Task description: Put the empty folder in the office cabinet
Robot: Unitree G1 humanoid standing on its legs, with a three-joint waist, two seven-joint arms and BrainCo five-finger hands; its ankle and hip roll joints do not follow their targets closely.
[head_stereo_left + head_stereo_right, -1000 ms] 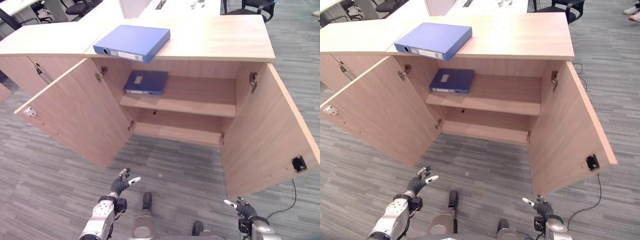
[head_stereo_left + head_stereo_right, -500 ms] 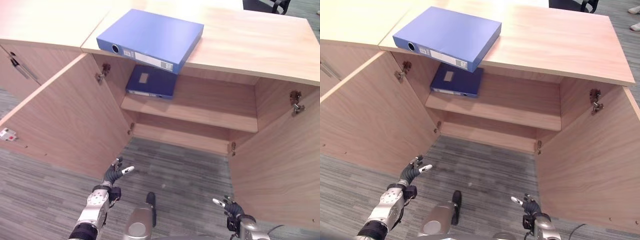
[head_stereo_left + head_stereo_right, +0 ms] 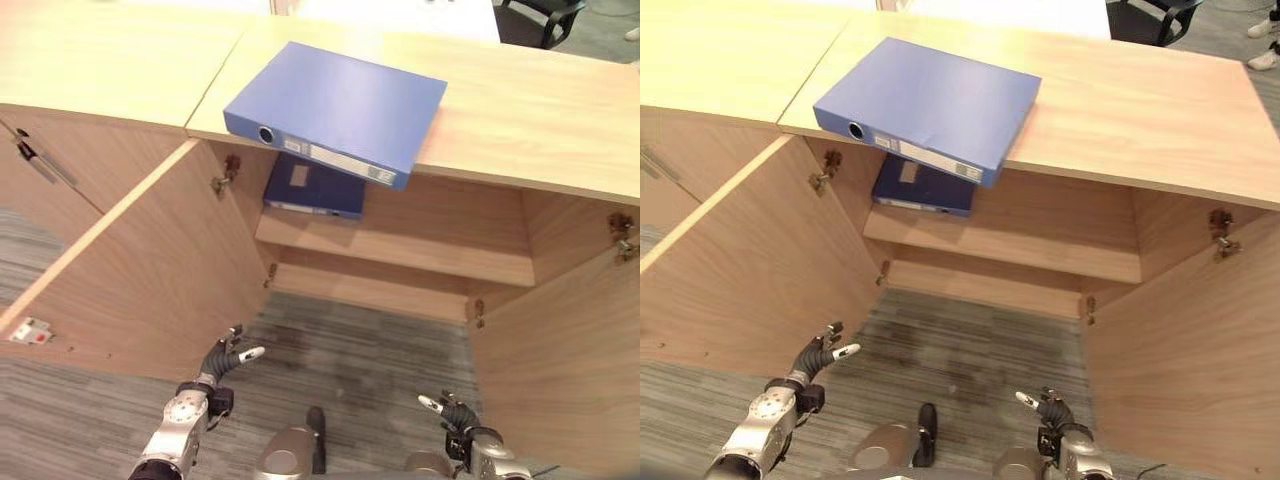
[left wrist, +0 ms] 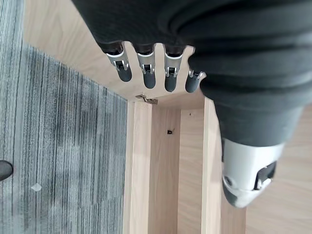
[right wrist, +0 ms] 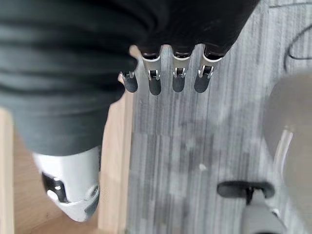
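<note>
The left hand (image 3: pixel 222 362) hangs low over the carpet (image 3: pixel 380 350) with its fingers (image 4: pixel 148 78) straight and relaxed, holding nothing; the right hand (image 3: pixel 452 414) hangs the same way, fingers (image 5: pixel 178 80) loose and empty. The folder (image 3: pixel 338 109) lies flat on the cabinet top (image 3: pixel 540 120), well above and ahead of both hands and nearer the left one, its spine corner jutting past the front edge. A second, darker folder (image 3: pixel 315 188) lies on the shelf (image 3: pixel 440 262) just beneath it, at the shelf's left end, also well ahead of the left hand. The cabinet (image 3: pixel 1110 215) stands with both doors swung wide: the left door (image 3: pixel 140 270) is just outside the left hand, and the right door (image 3: pixel 570 380) is just outside the right hand. The carpet lies between the two hands and the cabinet's base.
</note>
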